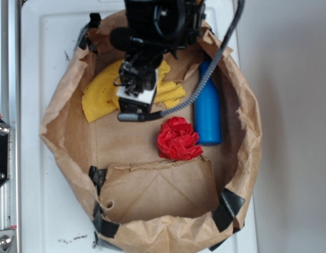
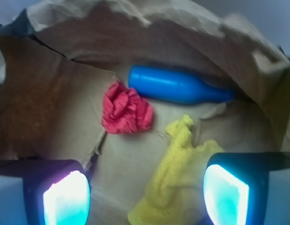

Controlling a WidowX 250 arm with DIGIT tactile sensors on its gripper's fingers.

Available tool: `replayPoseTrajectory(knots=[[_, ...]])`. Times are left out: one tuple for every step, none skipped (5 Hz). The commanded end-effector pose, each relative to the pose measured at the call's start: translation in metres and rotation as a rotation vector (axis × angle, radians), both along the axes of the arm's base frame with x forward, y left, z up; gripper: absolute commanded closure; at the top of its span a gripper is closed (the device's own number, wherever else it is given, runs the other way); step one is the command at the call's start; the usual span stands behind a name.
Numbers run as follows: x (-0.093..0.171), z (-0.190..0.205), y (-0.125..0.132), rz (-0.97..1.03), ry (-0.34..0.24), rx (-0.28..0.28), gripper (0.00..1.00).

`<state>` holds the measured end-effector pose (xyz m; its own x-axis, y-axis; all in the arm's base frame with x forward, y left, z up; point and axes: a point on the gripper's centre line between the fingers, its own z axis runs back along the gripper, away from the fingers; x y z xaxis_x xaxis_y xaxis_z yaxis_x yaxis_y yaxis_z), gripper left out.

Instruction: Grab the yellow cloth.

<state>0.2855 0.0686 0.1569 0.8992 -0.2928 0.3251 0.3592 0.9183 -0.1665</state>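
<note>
The yellow cloth (image 1: 102, 95) lies rumpled on the paper floor at the back left of the bag, partly covered by the arm. In the wrist view the yellow cloth (image 2: 182, 180) stretches from the lower middle up toward the bottle, close to the right finger. My gripper (image 1: 135, 100) hangs over the cloth's middle. The gripper (image 2: 145, 197) is open, its glowing pads (image 2: 67, 199) wide apart, with the cloth's near part between them toward the right pad. No contact with the cloth shows.
A red crumpled wad (image 1: 177, 138) lies in the bag's middle, and a blue bottle (image 1: 207, 108) lies on its side along the right wall. The torn brown paper bag (image 1: 57, 113) rings everything with raised walls; a folded flap (image 1: 157, 190) sits in front.
</note>
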Motion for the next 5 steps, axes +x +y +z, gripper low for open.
replayPoseTrajectory(knots=[[0.029,-0.045,-0.006,-0.057,-0.082,0.093,0.00],[0.032,-0.066,0.003,-0.080,-0.079,0.108,0.00],[0.025,-0.059,0.012,-0.139,-0.087,0.088,0.00],[0.023,-0.044,0.018,-0.163,-0.095,0.061,0.00],[0.030,-0.051,0.031,-0.136,-0.085,0.087,0.00]])
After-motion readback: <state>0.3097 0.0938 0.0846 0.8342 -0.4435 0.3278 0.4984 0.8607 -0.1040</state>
